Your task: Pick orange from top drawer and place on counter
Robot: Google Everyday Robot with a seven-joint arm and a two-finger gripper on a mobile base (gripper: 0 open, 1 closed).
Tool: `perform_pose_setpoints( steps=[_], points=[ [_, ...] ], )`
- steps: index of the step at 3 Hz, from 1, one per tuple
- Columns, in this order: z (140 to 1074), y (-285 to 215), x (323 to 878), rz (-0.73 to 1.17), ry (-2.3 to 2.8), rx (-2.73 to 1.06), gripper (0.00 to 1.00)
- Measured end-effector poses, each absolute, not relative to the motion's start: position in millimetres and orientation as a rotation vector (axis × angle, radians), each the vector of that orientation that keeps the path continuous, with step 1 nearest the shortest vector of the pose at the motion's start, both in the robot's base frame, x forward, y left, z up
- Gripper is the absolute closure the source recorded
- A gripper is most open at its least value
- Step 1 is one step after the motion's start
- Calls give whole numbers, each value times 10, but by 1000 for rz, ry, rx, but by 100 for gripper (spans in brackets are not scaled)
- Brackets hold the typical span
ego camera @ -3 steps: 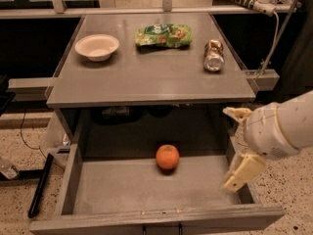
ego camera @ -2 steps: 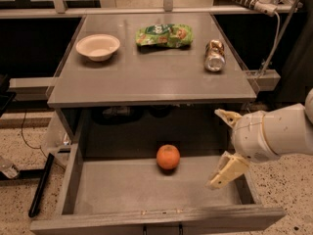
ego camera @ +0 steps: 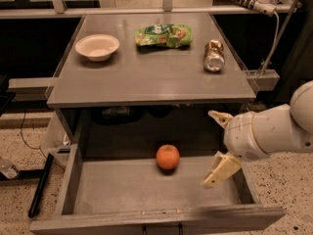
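Observation:
The orange [ego camera: 167,156] lies in the open top drawer [ego camera: 98,195], near the middle. The grey counter [ego camera: 146,77] is above the drawer. My gripper [ego camera: 218,146] hangs over the right side of the drawer, to the right of the orange and apart from it. Its two cream fingers [ego camera: 221,169] are spread wide and hold nothing.
On the counter stand a white bowl [ego camera: 97,47] at the back left, a green snack bag [ego camera: 163,35] at the back middle and a can [ego camera: 213,56] lying at the right. A white cable [ego camera: 274,33] hangs at the far right. Speckled floor lies on both sides.
My gripper and arm have moved left over the drawer's right side, closer to the orange. The orange has not moved.

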State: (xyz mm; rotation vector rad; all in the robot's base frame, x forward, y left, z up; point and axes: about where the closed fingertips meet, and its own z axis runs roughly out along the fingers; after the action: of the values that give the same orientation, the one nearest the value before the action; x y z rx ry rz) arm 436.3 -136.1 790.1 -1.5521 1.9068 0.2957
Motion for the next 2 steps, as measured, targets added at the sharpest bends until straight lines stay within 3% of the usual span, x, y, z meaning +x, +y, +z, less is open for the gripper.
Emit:
perform_pose_setpoints(
  steps=[2],
  points=[
    [7274, -1119, 4829, 301, 1869, -1528, 0]
  ],
)
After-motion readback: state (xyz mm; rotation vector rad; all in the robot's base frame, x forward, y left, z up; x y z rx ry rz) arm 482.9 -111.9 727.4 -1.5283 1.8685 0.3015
